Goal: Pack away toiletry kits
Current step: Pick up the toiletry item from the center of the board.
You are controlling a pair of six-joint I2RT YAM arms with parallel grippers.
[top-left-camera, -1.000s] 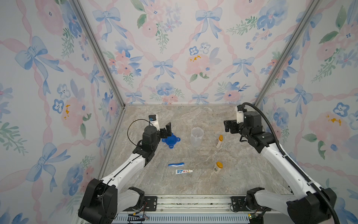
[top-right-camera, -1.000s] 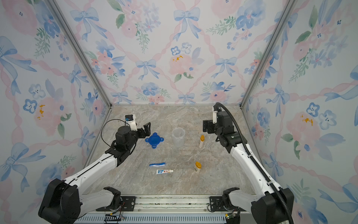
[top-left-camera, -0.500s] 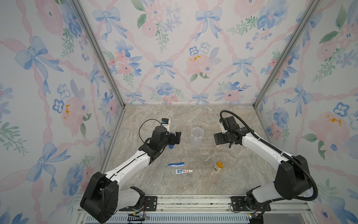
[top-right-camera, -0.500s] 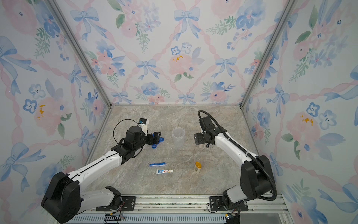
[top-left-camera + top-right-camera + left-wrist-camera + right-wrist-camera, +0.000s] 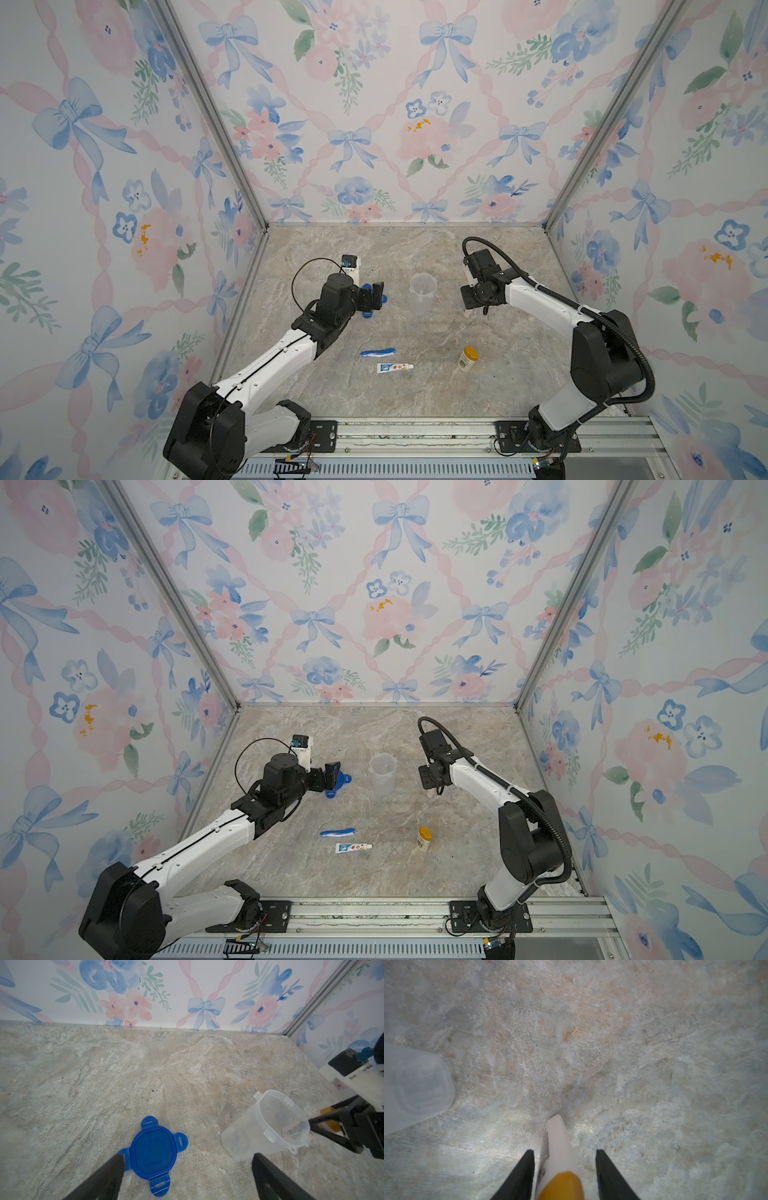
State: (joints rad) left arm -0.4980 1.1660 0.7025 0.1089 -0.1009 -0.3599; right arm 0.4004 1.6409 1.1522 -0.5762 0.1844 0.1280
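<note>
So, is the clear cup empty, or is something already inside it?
Empty. The clear cup stands upright with nothing inside in both top views; the right wrist view shows its bare bottom.

My right gripper (image 5: 475, 309) covers most of the slim tube (image 5: 557, 1147) in both top views; my left gripper (image 5: 374, 298) hides part of the blue lid (image 5: 152, 1152) there.
</note>
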